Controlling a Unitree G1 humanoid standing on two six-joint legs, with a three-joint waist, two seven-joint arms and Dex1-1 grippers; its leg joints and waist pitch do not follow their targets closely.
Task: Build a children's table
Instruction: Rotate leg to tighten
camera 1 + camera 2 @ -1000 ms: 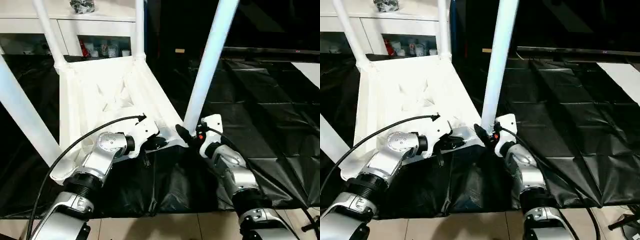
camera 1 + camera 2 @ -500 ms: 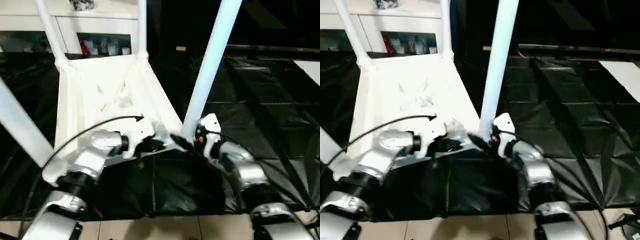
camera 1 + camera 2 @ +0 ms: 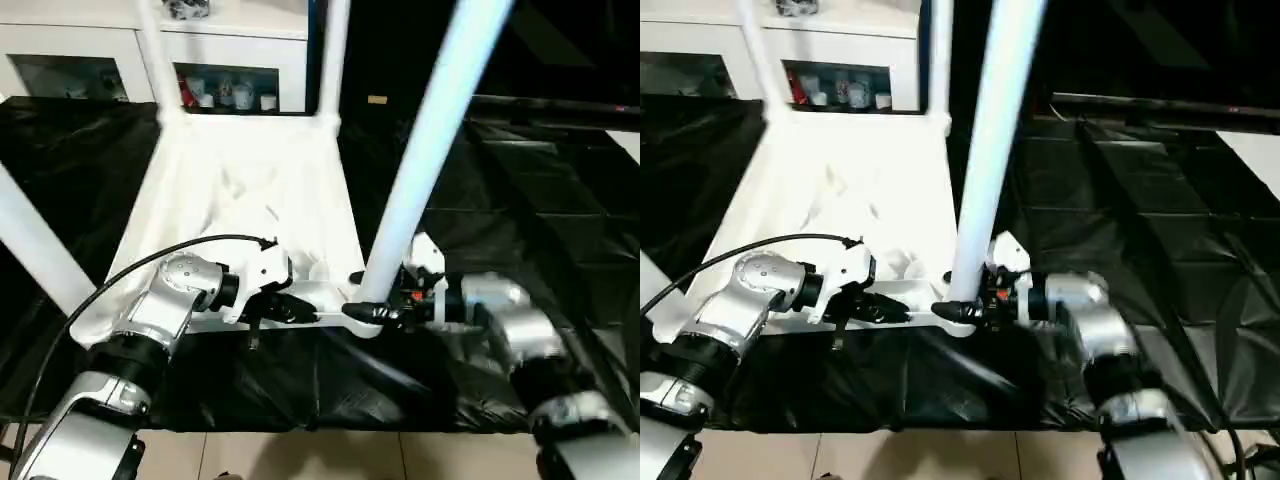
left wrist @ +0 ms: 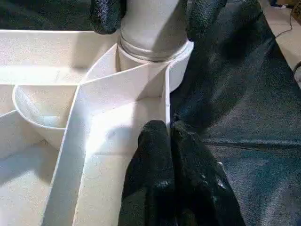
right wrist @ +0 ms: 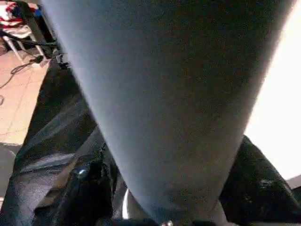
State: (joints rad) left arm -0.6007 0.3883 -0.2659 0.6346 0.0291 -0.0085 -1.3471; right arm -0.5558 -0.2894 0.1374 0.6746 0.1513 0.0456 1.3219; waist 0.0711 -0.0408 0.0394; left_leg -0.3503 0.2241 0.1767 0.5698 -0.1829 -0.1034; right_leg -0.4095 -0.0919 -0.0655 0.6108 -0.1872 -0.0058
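Tabletop (image 3: 250,190) lies upside down on black sheeting (image 3: 540,210), its near rim pinched by the closed left gripper (image 4: 168,141), while the right gripper (image 3: 372,314) clasps the near-corner leg (image 3: 425,160) at its socket.

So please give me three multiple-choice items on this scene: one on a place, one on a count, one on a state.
1. The right gripper is at:
A. the base of the near leg
B. the cabinet
C. the floor tiles

2. How many legs stand in the tabletop?
A. one
B. two
C. four

3. The left gripper is:
A. wide open
B. shut on the tabletop's edge wall
C. holding a leg

Answers:
1 A, its fingers straddle the tube at the socket.
2 C, one tube rises from each corner.
3 B, the left wrist view shows its fingers pressed together over the thin wall.
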